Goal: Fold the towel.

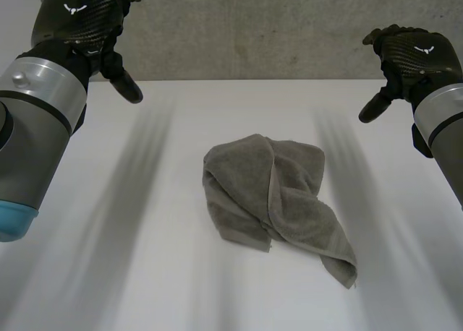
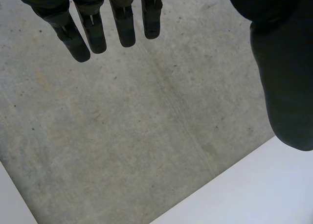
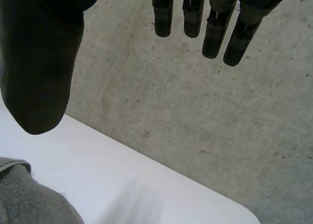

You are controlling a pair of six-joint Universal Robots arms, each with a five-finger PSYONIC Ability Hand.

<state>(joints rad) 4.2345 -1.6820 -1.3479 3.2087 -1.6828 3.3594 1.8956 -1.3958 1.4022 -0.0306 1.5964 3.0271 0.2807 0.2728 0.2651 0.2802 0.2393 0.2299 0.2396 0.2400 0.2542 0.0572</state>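
While one towel [image 1: 271,194] lies crumpled, the left robot hand [image 1: 79,20] and right robot hand [image 1: 412,53] hover straight-fingered, empty.

soft light is falling evenly; the white table [image 1: 108,273] is glowing bright, the towel [image 1: 246,186] casting only faint edge shadow.

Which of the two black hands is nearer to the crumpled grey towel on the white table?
Right. The right hand hovers past the far right corner of the crumpled grey towel; the left hand hovers farther off, past its far left side.
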